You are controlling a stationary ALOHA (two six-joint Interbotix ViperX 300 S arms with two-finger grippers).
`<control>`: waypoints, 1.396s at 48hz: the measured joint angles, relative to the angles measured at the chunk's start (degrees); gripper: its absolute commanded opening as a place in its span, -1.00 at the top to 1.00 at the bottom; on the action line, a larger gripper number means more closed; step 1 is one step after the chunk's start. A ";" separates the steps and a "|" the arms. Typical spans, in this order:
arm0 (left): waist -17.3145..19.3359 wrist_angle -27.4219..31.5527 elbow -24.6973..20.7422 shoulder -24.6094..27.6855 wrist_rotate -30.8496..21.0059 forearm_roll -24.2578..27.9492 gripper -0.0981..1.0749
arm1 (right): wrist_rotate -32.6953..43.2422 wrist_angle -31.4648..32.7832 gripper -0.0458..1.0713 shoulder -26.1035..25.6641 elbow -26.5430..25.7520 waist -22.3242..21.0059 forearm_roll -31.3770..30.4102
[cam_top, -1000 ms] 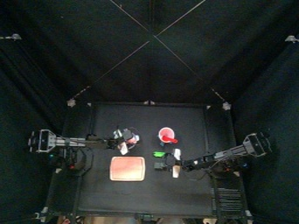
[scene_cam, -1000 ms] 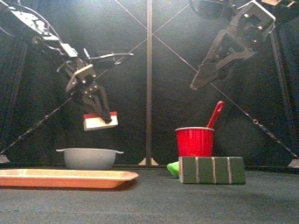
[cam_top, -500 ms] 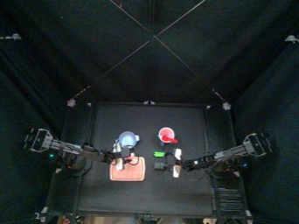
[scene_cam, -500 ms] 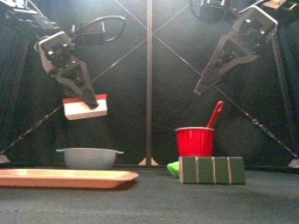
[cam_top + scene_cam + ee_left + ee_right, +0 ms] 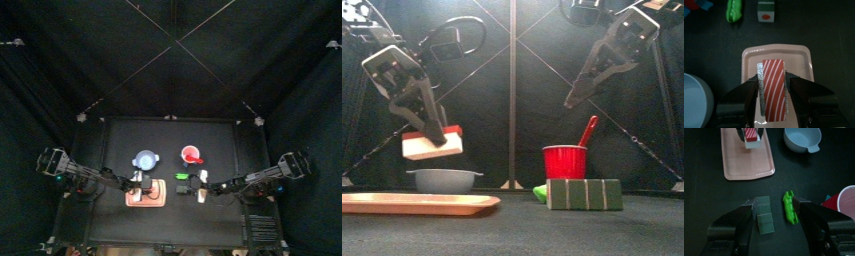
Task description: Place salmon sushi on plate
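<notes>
The salmon sushi (image 5: 772, 89) is clamped between the jaws of the left gripper (image 5: 425, 137), which are closed against its long sides so that the striped orange top faces up and the white rice block hangs beneath. It is held in the air over the pink plate (image 5: 801, 54), clear of the surface, as the front view shows by the gap between the piece and the tray-like plate (image 5: 420, 204) below. The piece is kept lengthwise along the plate, probably so that it can be set down flat inside the rim.

The right gripper (image 5: 774, 208) is seen with its jaws spread wide and nothing between them; it is parked high on the right side, over the green block (image 5: 763, 214) and the green pod-shaped toy (image 5: 789, 207), apparently to stay out of the way.

The grey-blue bowl (image 5: 444, 180) and the red cup (image 5: 565, 161) with its red spoon (image 5: 588, 130) are left untouched behind the plate.
</notes>
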 measured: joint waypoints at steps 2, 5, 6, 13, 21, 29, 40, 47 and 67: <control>-0.09 -0.18 0.00 1.05 -0.18 -0.44 -0.19 | 0.00 0.00 -0.71 0.00 0.00 0.09 0.09; -0.18 -0.26 0.00 2.55 0.00 -0.88 -0.20 | 0.00 0.00 -0.71 0.00 0.00 0.00 0.09; -0.18 -0.35 0.00 3.16 0.09 -1.05 -0.20 | 0.00 0.00 -0.71 0.00 0.00 0.09 0.09; -0.26 -0.97 -0.18 5.45 0.09 -1.05 -0.25 | 0.00 0.00 -0.71 0.00 0.00 0.09 0.09; -0.26 -1.85 -0.09 6.33 0.09 -1.14 -0.36 | 0.00 0.00 -0.71 0.00 0.00 0.09 0.09; -0.26 -1.85 -0.09 6.42 -0.09 -1.23 -0.48 | 0.00 0.00 -0.71 0.00 0.00 0.18 0.09; -0.26 -1.93 -0.09 6.42 -0.09 -1.49 -0.66 | 0.00 0.00 -0.71 0.00 0.00 0.18 0.09; -0.26 -2.02 -0.18 6.33 0.00 -1.58 -0.75 | 0.00 0.00 -0.71 0.00 0.00 0.18 0.09; -0.26 -1.67 -0.70 4.83 -0.09 -1.58 -0.76 | 0.00 0.00 -0.71 0.00 0.00 0.35 0.18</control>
